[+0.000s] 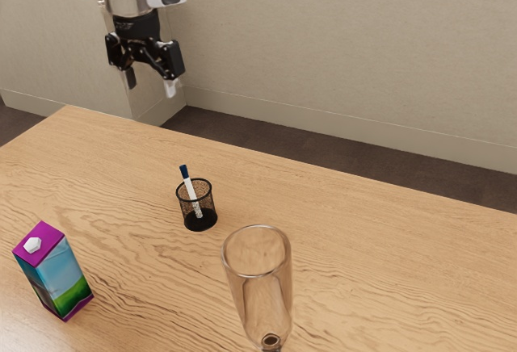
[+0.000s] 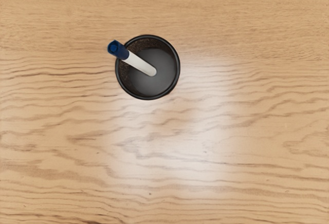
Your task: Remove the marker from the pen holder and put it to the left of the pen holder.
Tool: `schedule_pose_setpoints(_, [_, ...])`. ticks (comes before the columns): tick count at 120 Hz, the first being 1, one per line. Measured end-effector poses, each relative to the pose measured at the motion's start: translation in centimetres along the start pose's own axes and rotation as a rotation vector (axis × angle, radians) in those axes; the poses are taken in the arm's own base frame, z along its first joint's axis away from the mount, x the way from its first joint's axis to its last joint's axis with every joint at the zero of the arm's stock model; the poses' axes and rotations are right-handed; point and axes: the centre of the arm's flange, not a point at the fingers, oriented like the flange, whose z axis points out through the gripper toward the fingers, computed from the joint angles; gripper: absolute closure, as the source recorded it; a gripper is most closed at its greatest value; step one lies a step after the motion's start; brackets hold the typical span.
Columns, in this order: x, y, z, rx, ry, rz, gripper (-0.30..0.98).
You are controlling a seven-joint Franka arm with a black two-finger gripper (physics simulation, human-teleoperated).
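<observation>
Exterior view: table (image 1: 388, 239) edge slopes down rightward; wood separates pen holder (image 1: 209, 206), left of centre, from carton (image 1: 58, 275), lower left. Marker (image 1: 191, 189) leans inside, cap above rim. Gripper (image 1: 151, 87), upper left: fingers spread.

Marker (image 2: 139, 62): white barrel, dark blue cap. Pen holder (image 1: 196, 205): black, fine mesh pattern on the wall. Worktop (image 1: 137, 207): light tan-brown, darker wavy wood grain. Carton (image 1: 56, 275): purple top, white cap, sides light blue over green; finer print, if any, unreadable here. Glass (image 1: 258, 287): clear, faint brownish tint. Wall (image 1: 339, 53): beige. Floor (image 1: 266, 146): dark brown.
</observation>
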Motion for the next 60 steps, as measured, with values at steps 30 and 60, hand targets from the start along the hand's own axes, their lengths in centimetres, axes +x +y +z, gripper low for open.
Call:
schedule_pose_setpoints(30, [6.5,2.0,7.5,-0.009,-0.106,0.015,0.0])
schedule_pose_setpoints(60, [10.5,3.3,17.3,-0.018,-0.21,0.02,0.0])
